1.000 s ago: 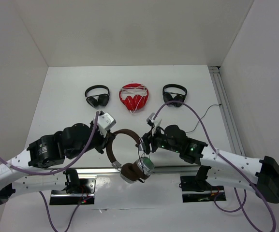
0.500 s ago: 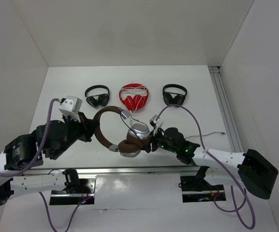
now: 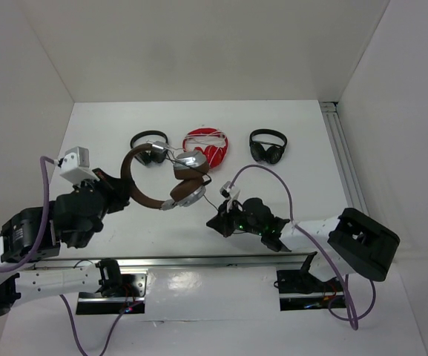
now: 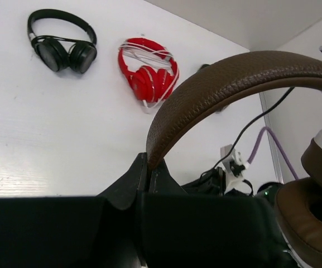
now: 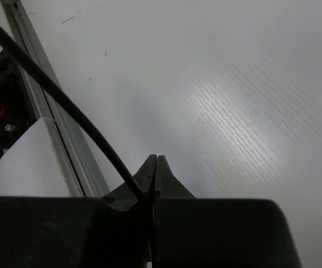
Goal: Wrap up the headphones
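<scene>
The headphones (image 3: 186,194), with brown headband (image 4: 233,78), brown ear pads and silver cups, hang above the table left of centre. My left gripper (image 3: 119,187) is shut on the headband near its middle, the band pinched between its jaws (image 4: 149,163). Two brown pads show at the right edge of the left wrist view. The thin dark cable (image 5: 54,92) runs down into my right gripper (image 5: 156,160), which is shut on it low over the table near the front (image 3: 214,220).
At the back of the table lie a black pair (image 3: 149,147), a red pair with white cord (image 3: 205,148) and another black pair (image 3: 268,145). An aluminium rail (image 3: 345,170) runs along the right side and another along the front edge (image 3: 221,259).
My left arm has swung the headphones back and to the left, raising them. My right gripper has closed on the cable and moved down.
</scene>
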